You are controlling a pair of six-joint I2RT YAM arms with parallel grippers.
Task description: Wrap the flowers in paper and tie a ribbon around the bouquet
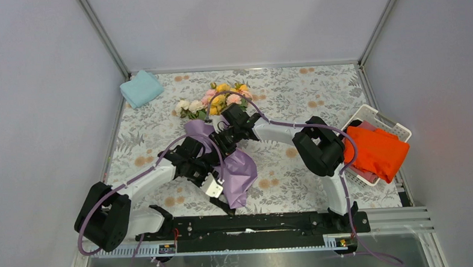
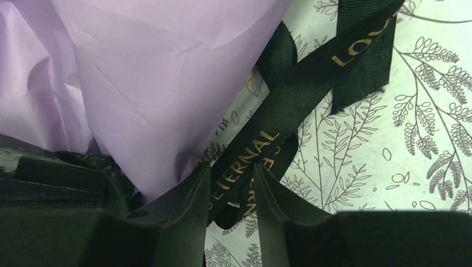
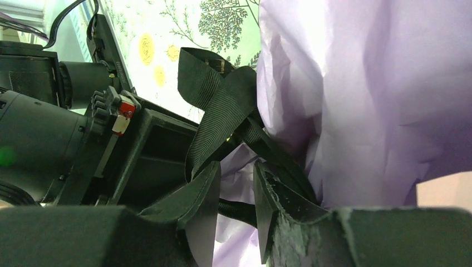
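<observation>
Slipping is being risked: ribbon [image 2: 289, 105] lying between jaws of left gripper [image 2: 232, 167] and right gripper [image 3: 237, 166], clamping not discernible; paper [image 2: 167, 83] could unroll.

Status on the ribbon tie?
Left gripper jaws astride ribbon, grip unclear. Right gripper astride ribbon beside paper. No obstruction visible.

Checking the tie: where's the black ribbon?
Left wrist view: narrow black lettered ribbon, right of the lilac paper, passing between fingers of the left end effector.

Looped black ribbon [image 3: 218, 111] at right gripper [image 3: 236, 173] tips; lilac paper [image 3: 362, 83] beside
</observation>
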